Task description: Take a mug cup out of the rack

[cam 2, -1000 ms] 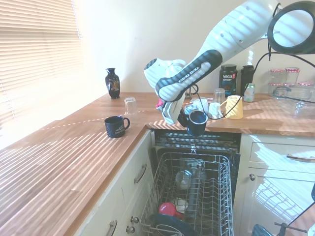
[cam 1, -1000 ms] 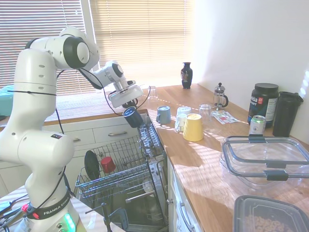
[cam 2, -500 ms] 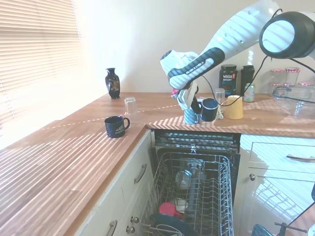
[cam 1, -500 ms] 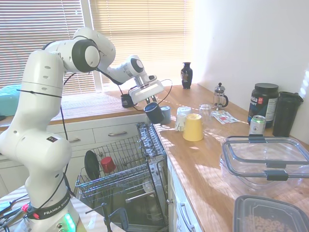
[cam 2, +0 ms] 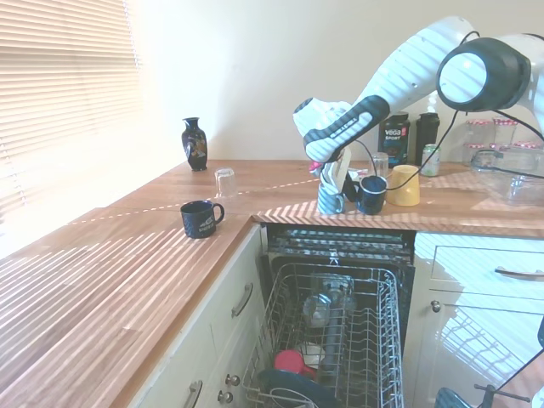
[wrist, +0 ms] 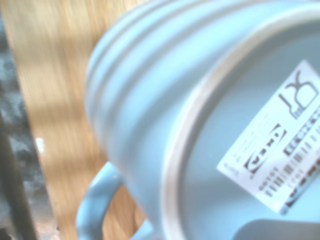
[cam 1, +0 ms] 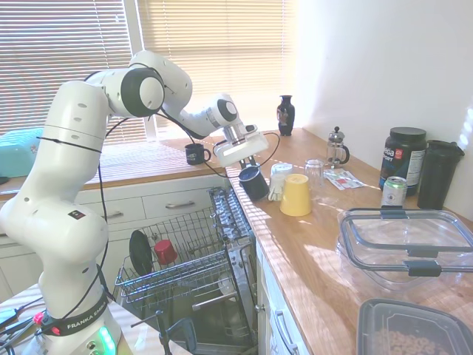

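My gripper (cam 1: 249, 168) is shut on the mug cup (cam 1: 253, 183), a small dark navy glossy mug that hangs tilted just over the wooden counter's front edge, beside the yellow mug (cam 1: 295, 194). In the second exterior view the mug cup (cam 2: 371, 194) sits right next to an upturned light blue mug (cam 2: 329, 201), with the gripper (cam 2: 354, 182) above them. The wrist view is filled by that light blue mug (wrist: 200, 125), its labelled base showing. The rack (cam 1: 185, 255) is pulled out of the open dishwasher below, grey wire (cam 2: 374, 340), well apart from the held mug.
A red cup (cam 1: 165, 251) and a dark plate stand in the rack. On the counter are a black printed mug (cam 2: 201, 218), upturned glasses (cam 1: 314, 171), a vase (cam 1: 286, 115), a French press (cam 1: 337, 146), a can (cam 1: 393, 191) and clear plastic containers (cam 1: 406, 244).
The arm has carried the mug cup from above the rack across to the counter beside the light blue and yellow mugs. The grip has stayed shut throughout.
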Tool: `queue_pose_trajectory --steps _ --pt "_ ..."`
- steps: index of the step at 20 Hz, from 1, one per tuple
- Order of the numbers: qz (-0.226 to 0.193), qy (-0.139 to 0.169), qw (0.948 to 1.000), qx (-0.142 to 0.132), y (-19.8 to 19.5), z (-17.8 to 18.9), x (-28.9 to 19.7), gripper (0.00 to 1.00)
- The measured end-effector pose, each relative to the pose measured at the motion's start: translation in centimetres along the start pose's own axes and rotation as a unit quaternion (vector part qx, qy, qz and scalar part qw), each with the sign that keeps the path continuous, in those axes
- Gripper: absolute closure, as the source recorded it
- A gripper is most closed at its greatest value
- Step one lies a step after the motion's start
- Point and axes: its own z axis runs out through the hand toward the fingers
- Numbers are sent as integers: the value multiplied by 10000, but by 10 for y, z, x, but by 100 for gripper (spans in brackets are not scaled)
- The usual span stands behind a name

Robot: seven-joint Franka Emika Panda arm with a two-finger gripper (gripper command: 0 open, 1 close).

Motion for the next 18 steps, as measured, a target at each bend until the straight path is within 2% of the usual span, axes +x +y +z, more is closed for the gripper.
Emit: queue_pose_trajectory --steps 9,16,17,18 --pt "-99 -86 9999 70 -2 16 4 100" --pt "-23 -39 9998 171 1 19 12 100" --pt "-13 -50 9998 197 2 19 12 0" --pt "8 -65 9997 224 3 20 12 0"
